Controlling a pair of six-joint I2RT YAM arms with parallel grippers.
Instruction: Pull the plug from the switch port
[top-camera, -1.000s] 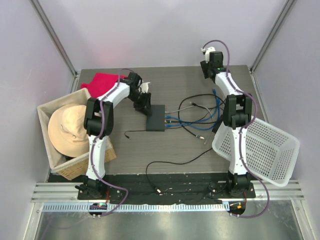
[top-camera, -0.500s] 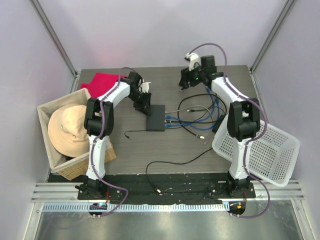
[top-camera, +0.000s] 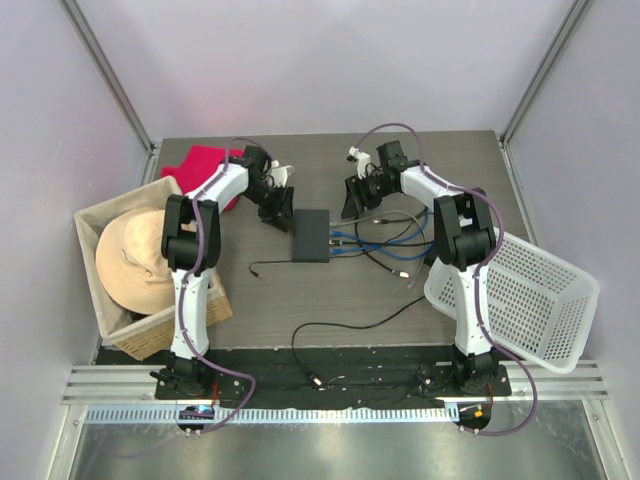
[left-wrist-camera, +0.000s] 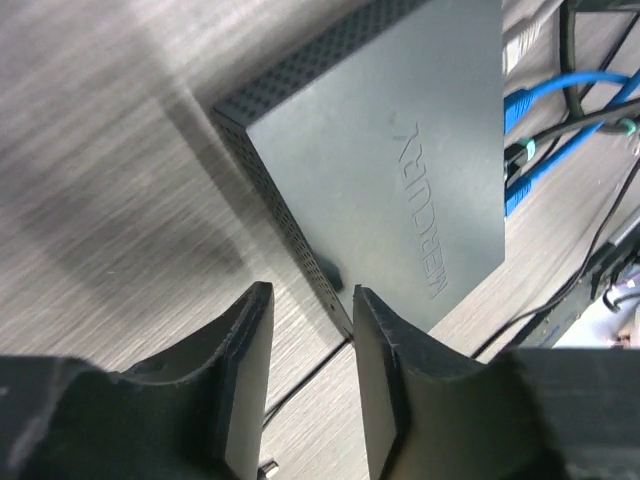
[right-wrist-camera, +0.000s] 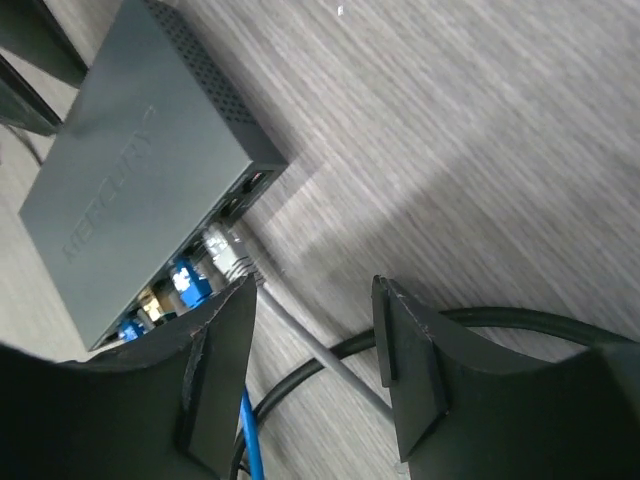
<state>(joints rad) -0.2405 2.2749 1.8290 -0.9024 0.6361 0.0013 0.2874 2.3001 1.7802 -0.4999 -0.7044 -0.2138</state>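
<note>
Top external view: swung in from the desk's far edge, with right jaws spread and empty just above the grey plug (right-wrist-camera: 232, 255) seated in the switch (top-camera: 311, 236), mid-desk. Poised at the switch's far-left corner with left jaws, also spread. Likely leaves pinching and pulling next.

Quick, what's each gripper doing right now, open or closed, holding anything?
Left gripper: open, holding nothing, by the switch.
Right gripper: open, holding nothing, near the gray plug.

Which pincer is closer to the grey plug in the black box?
Right. The right pincer hovers beside the grey-cabled plug; the left pincer is across the flat matte-black switch box.
</note>
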